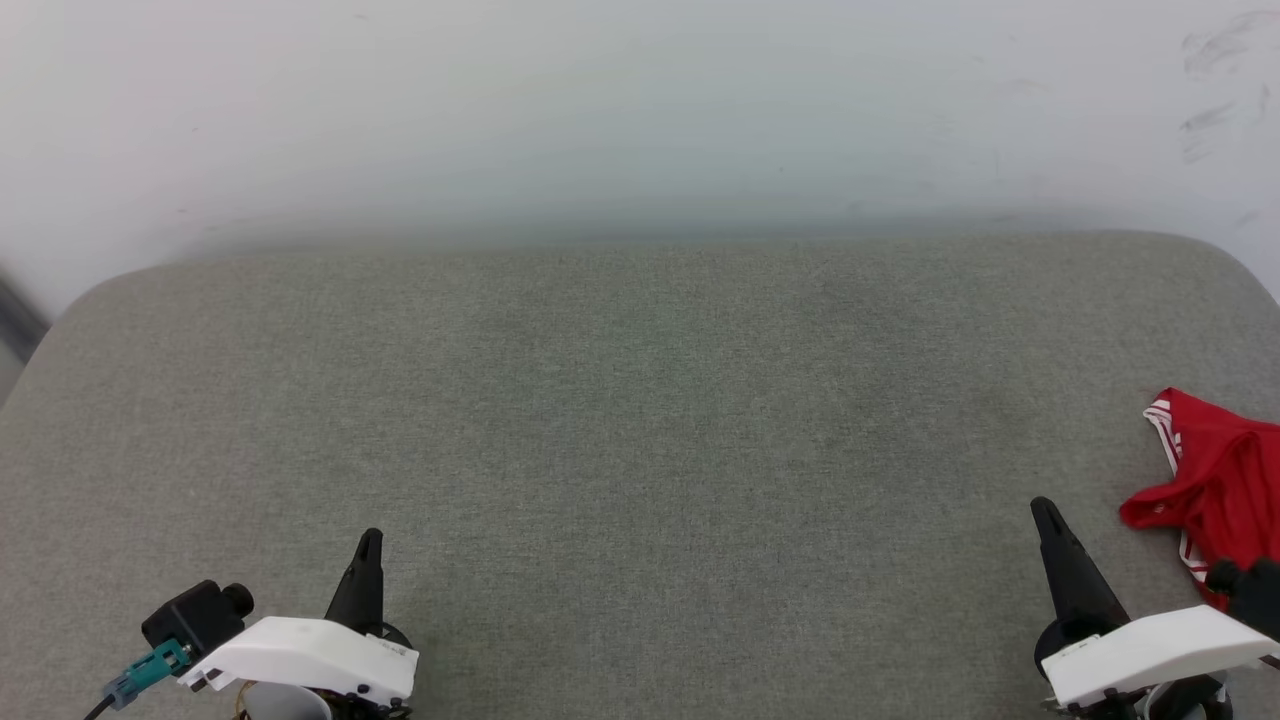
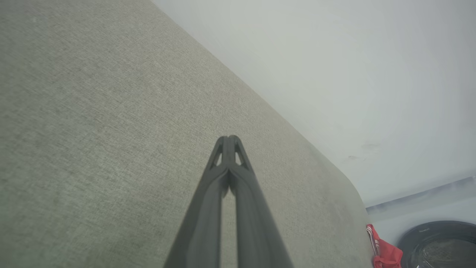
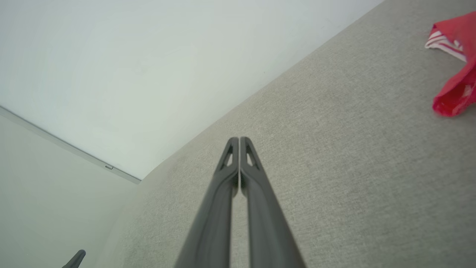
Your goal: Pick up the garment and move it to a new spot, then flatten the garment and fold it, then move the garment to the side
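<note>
1. Left hand [image 1: 369, 538]: my two dark fingers are pressed together with nothing between them. The hand sits at the lower left of the head view, over the grey cloth, pointing toward the wall [image 1: 640, 100]. The left wrist view shows the tips meeting [image 2: 230, 138].
2. Right hand [image 1: 1042, 505]: my fingers are likewise pressed together and hold nothing. The hand sits at the lower right of the head view. The right wrist view shows the two tips touching [image 3: 238, 138].
3. Garment [image 1: 1215, 480]: a crumpled red heap with red-and-white striped trim lies at the right edge of the worktop, cut off by the head view's border. It is just to the right of my right hand and apart from its fingertips. In the right wrist view it lies at the upper right [image 3: 455, 89]. In the left wrist view it shows at the worktop's far corner [image 2: 385, 253].
4. Worktop [image 1: 640, 400]: it is covered in grey woven cloth, has rounded far corners and stands against the pale wall.
5. Dark round object [image 2: 438, 242]: it lies beyond the worktop's edge, and I cannot tell what it is.
</note>
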